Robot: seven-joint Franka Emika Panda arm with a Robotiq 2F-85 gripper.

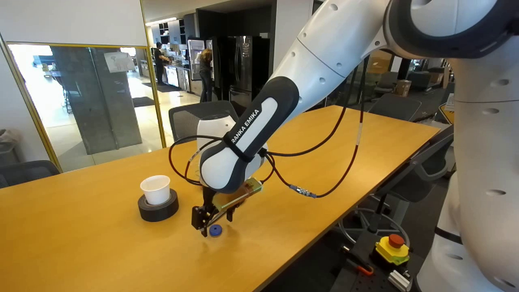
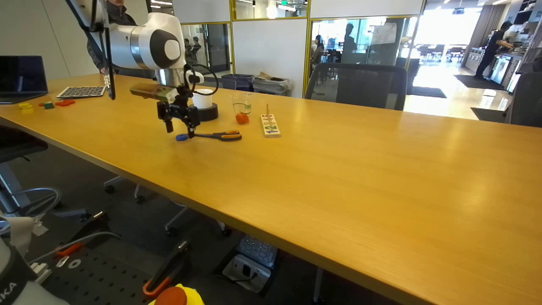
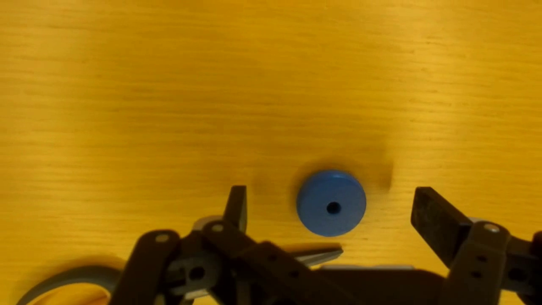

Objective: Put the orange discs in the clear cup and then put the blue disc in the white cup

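Blue disc [image 3: 331, 203] lies flat on the table [image 3: 190, 106] in the wrist view, centre hole showing. Gripper [image 3: 330, 190] spread wide, a finger each side of it, gap to both. Scissors [image 3: 319, 256]: blade tip just beside the disc, rest partly hidden by the gripper.

White cup [image 1: 156, 190] stands unobstructed in an exterior view, upright on or in a black ring [image 1: 158, 211], can't tell which.

Laptop [image 2: 22, 78] and number board [image 2: 271, 127] show only in an exterior view where the white cup is partly behind the gripper and both scissors handles are clear. Clear cup [image 2: 241, 103] there too; orange discs [image 2: 242, 119] blur into a lump low at it, inside or in front, can't tell.
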